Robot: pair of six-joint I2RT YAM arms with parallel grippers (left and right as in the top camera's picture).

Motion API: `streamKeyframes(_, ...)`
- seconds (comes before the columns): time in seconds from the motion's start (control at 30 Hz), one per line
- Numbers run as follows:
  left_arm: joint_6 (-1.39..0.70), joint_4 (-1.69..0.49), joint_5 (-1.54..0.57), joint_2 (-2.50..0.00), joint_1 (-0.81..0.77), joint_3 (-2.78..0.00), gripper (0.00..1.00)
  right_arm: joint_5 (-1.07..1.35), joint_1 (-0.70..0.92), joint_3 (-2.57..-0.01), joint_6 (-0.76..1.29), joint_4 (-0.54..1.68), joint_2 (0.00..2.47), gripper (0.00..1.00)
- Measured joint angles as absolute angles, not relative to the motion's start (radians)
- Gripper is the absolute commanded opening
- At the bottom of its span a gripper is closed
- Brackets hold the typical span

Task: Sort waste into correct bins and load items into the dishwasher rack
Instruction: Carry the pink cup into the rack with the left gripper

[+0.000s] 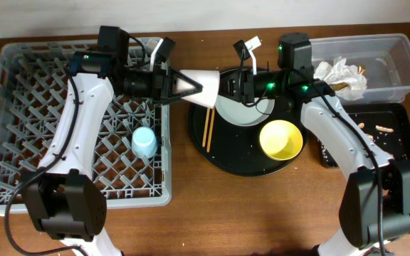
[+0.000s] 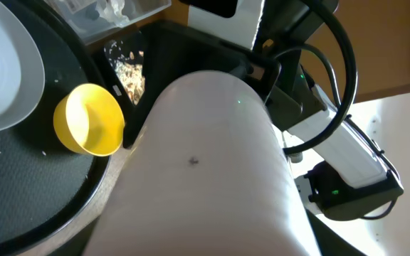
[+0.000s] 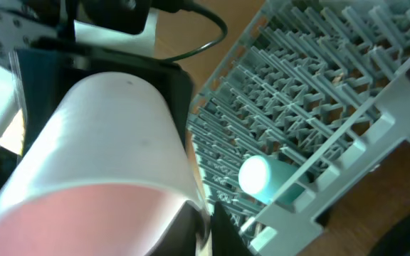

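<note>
The small pink cup (image 1: 206,77) hangs on its side in the air between both grippers, over the gap between the dishwasher rack (image 1: 20,107) and the round black tray. My left gripper (image 1: 189,86) is closing around its base end. The cup (image 2: 205,156) fills the left wrist view and hides those jaws. My right gripper (image 3: 208,220) pinches the cup's rim (image 3: 98,142), one finger inside. The light blue cup (image 1: 144,142) lies in the rack. The white plate (image 1: 244,108), yellow bowl (image 1: 281,139) and chopsticks (image 1: 208,126) sit on the round tray.
The round black tray (image 1: 219,153) is at centre. The clear tub (image 1: 397,64) at the back right holds white napkins (image 1: 340,75). The shallow black tray (image 1: 397,146) in front of it holds brown scraps (image 1: 383,129). The two arms meet just past the rack's right edge.
</note>
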State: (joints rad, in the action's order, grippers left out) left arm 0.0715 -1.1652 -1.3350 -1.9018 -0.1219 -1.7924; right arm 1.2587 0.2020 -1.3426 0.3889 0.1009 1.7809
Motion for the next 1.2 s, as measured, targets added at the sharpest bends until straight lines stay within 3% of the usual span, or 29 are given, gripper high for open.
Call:
streamKeyframes(0.13,0.072,-1.154,-1.334,-1.902,-0.121,-1.792,0.50,1.251,0.202,-1.343,0.389,0.102,1.781,0.56)
streamKeyframes(0.3,0.071,-1.125,-1.326,-1.902,-0.109,-1.792,0.50,1.247,0.199,-1.343,0.384,0.106,1.781,0.66)
streamKeyframes(0.4,0.071,-1.121,-1.254,-1.902,-0.068,-1.793,0.50,1.214,0.184,-1.344,0.361,0.204,1.781,0.76)
streamKeyframes(0.5,0.071,-1.127,-1.096,-1.901,-0.024,-1.797,0.50,1.130,0.151,-1.345,0.307,0.374,1.781,0.76)
streamKeyframes(0.63,0.054,-1.155,-0.710,-1.876,-0.023,-1.797,0.50,0.939,0.127,-1.345,0.233,0.573,1.781,0.76)
streamKeyframes(0.83,0.029,-1.184,-0.210,-1.853,-0.056,-1.798,0.50,0.762,0.127,-1.345,0.187,0.658,1.781,0.76)
streamKeyframes(0.97,0.025,-1.168,-0.066,-1.852,-0.057,-1.798,0.50,0.698,0.127,-1.345,0.178,0.682,1.781,0.76)
streamKeyframes(1.2,0.022,-1.136,-0.009,-1.923,-0.090,-1.798,0.50,0.643,0.127,-1.345,0.176,0.705,1.781,0.76)
